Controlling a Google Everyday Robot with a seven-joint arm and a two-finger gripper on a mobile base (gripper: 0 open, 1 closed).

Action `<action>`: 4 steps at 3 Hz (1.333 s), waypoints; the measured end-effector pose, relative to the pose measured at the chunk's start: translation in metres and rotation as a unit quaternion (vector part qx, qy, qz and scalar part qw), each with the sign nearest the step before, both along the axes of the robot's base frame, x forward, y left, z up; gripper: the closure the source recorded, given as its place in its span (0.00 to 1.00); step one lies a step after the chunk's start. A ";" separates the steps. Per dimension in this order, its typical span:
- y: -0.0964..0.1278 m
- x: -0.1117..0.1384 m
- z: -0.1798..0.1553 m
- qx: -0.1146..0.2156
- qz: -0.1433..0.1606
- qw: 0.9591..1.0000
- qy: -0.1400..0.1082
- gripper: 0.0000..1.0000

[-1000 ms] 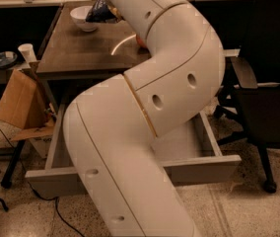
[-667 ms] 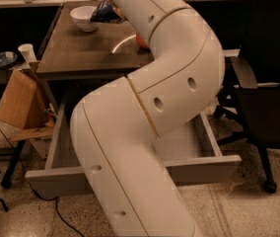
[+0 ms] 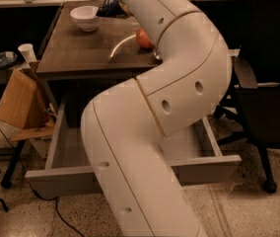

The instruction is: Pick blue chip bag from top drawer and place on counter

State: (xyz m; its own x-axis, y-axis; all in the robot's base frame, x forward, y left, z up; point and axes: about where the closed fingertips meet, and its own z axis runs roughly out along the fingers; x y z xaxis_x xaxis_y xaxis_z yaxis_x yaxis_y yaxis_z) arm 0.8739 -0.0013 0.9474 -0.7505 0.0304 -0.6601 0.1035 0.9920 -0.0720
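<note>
The blue chip bag is a dark navy crinkled shape over the far end of the counter, just right of a white bowl. My gripper is at the end of the big white arm, right beside the bag and mostly hidden by the forearm. I cannot tell whether the bag rests on the counter or hangs above it. The top drawer stands pulled open below the counter, and the arm covers its middle. The drawer floor that shows holds nothing.
A red-orange apple sits on the counter by the white circle mark. A cardboard box and a paper cup are at the left. A black chair stands at the right.
The arm's upper part has shifted a little to the right and farther back, and the blue bag has moved with it along the far end of the counter.
</note>
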 end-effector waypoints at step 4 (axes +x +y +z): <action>-0.072 0.022 -0.019 0.019 -0.085 0.996 -0.023 1.00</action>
State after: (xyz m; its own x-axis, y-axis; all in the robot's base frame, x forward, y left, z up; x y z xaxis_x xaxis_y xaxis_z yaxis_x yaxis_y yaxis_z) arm 0.8958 -0.0738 0.9280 -0.7010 0.1805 -0.6900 0.2726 0.9618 -0.0254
